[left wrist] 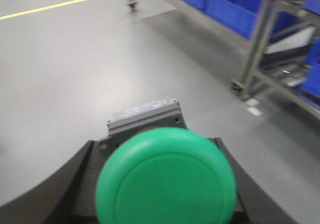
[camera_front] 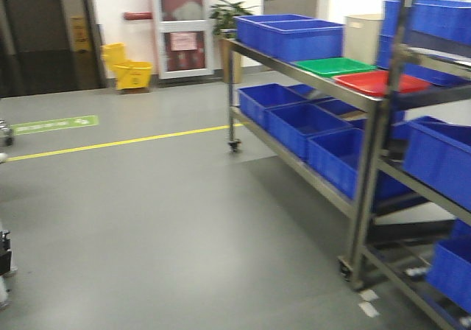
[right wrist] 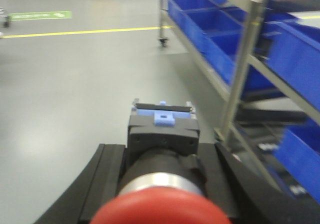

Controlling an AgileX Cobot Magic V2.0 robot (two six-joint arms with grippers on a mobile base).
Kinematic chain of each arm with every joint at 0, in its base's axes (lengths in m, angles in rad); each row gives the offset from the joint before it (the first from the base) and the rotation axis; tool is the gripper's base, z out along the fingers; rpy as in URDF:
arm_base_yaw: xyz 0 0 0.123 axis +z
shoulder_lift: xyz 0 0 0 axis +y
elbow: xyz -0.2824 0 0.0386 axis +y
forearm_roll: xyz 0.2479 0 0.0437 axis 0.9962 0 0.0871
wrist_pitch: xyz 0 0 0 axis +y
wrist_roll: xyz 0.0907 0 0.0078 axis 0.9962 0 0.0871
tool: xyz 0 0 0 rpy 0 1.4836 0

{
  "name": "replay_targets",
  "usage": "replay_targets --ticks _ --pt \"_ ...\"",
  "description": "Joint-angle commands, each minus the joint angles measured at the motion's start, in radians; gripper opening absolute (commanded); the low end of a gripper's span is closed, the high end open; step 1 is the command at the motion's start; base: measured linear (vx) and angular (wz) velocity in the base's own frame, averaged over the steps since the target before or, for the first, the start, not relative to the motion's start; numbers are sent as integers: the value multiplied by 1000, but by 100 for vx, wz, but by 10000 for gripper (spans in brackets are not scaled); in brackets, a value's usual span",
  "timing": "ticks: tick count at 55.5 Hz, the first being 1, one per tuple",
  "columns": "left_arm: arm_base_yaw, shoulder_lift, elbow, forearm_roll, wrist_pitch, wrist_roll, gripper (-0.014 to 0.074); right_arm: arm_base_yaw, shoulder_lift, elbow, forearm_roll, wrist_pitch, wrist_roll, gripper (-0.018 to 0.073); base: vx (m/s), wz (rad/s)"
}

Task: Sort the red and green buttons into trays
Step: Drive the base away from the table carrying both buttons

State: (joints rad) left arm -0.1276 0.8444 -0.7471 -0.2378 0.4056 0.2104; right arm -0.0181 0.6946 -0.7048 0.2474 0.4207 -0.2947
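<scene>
In the left wrist view a green button (left wrist: 166,181) with a wide domed cap and a grey body fills the foreground. My left gripper (left wrist: 157,146) is shut on it, a dark finger on each side. My right gripper (right wrist: 163,151) is shut on a red button (right wrist: 162,209), whose dark body and blue clip point forward. Both are held above the grey floor. The green tray (camera_front: 335,66) and the red tray (camera_front: 381,82) lie side by side on the top shelf of a metal rack (camera_front: 294,68) at the right. Neither gripper shows in the front view.
Deep blue crates (camera_front: 291,32) stand on the rack's top shelf behind the trays, and several more (camera_front: 309,127) on the lower shelf. A second rack (camera_front: 434,160) with blue crates is nearer at the right. A cream tub (camera_front: 364,35), a yellow floor line (camera_front: 118,144) and a yellow mop bucket (camera_front: 129,68) are also in view.
</scene>
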Motion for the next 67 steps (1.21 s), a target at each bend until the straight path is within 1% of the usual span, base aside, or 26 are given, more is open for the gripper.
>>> replay_targets --ticks 1,18,34,50,67 --pt "-8 -13 -29 -14 -80 -7 -3 -5 -4 -30 8 -92 -6 -9 20 57" --pt "-8 -13 -29 -14 -80 -7 -3 -5 -4 -30 8 -92 -6 -9 21 53" --pt "-8 -13 -29 -14 -80 -7 -3 -5 -4 -30 8 -92 -6 -9 25 39" --pt "-8 -14 -29 -14 -80 -7 -3 -4 -4 -30 8 -92 -6 -9 31 21" --pt "-8 -14 -29 -14 -80 -7 -3 -4 -4 -30 8 -92 -6 -9 37 4"
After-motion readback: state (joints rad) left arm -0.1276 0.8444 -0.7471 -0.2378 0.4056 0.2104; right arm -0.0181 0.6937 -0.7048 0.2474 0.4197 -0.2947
